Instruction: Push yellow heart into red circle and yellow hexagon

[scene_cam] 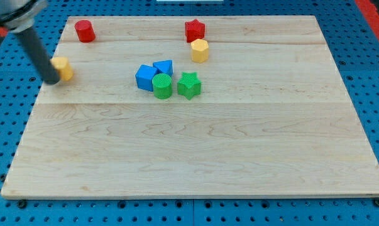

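My tip (53, 80) holds nothing, just touching the yellow heart's (64, 68) left side. Red circle (84, 31) sits above the heart, yellow hexagon (200, 50) far right; an off-centre push probably sends the heart spinning away.

A pale wooden board (195, 150) carries eight blocks. Touching my tip (53, 80) on its right — a yellow heart (63, 68). Above it, a red circle (84, 31). Well right: a red star (195, 29), yellow hexagon (200, 51), blue cube (145, 77), second blue block (164, 66), green cylinder (162, 86) and green star (188, 85).
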You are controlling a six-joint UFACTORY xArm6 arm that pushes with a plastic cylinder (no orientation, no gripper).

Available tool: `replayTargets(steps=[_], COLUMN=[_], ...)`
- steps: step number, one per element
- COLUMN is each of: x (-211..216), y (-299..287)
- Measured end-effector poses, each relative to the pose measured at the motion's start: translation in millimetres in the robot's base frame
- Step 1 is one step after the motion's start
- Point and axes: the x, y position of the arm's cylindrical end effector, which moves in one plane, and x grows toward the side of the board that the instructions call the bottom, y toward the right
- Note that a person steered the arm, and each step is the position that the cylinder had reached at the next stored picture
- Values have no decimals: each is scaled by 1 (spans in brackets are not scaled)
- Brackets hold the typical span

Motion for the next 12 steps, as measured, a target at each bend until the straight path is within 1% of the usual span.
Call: replayTargets(steps=[1, 2, 3, 4, 5, 6, 7, 8, 9, 10, 11, 12], x=[-64, -54, -83, -110, -133, -135, -126, -120, -96, -92, -52, -23], y=[20, 24, 9, -24, -18, 55, 128, 105, 120, 188, 133, 41])
